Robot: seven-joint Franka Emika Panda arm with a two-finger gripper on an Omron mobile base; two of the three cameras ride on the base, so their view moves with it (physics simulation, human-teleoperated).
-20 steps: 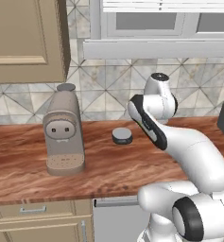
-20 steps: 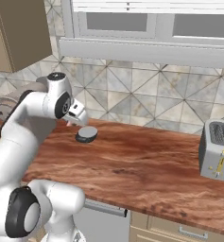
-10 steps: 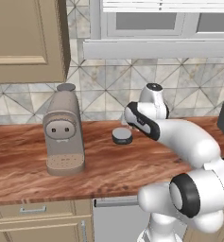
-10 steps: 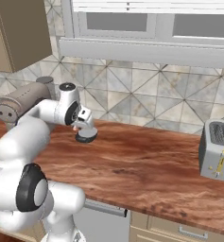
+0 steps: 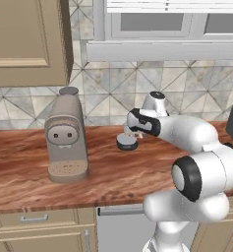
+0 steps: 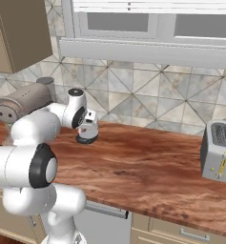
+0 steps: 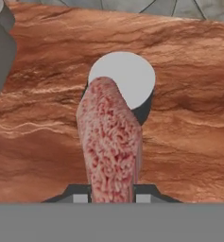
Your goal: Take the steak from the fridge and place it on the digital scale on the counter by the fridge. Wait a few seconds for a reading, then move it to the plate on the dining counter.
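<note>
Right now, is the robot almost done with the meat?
Not yet. The steak is out of the fridge and clamped in the gripper, hanging just above the digital scale on the counter. It has not been set down. Weighing it and carrying it to the plate are left.

Marbled steak (image 7: 111, 146); wood-grain counter (image 7: 189, 118).

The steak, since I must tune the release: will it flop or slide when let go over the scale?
The steak juts straight out from the pincer without drooping, so it likely behaves stiff. It looks longer than the digital scale is wide, so it may overhang and tip. The scale's top looks smooth, so sliding seems possible.
</note>
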